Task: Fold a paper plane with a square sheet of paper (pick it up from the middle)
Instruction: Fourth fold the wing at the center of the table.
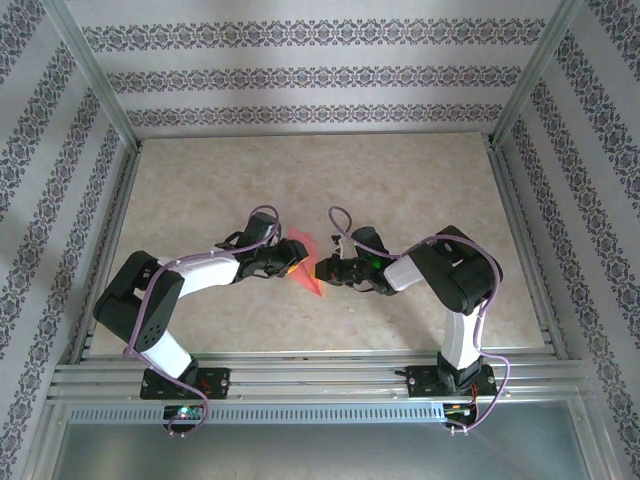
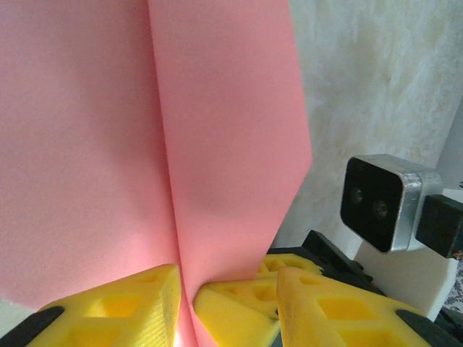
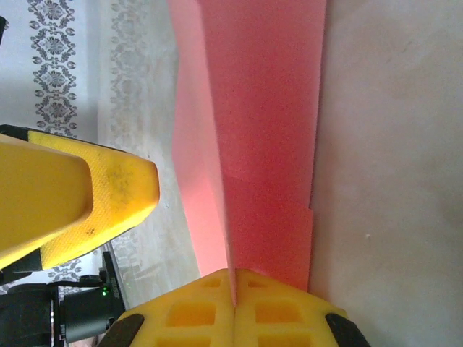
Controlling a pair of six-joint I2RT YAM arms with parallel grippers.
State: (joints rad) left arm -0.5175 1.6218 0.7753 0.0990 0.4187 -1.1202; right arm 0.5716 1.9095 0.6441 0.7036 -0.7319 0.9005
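Observation:
The pink paper plane, the sheet folded into layered wings along a centre crease, hangs above the table's middle between both grippers. My right gripper is shut on it. In the right wrist view the two yellow pads meet on the crease edge at my right gripper, and the paper plane runs away from them. My left gripper is open. In the left wrist view my left gripper straddles the paper plane and the right gripper's fingertips. One left finger stands apart from the paper.
The beige tabletop lies below, ringed by a metal frame and patterned walls. The right wrist's camera housing sits close beside my left fingers. Both arms crowd together at the table's middle.

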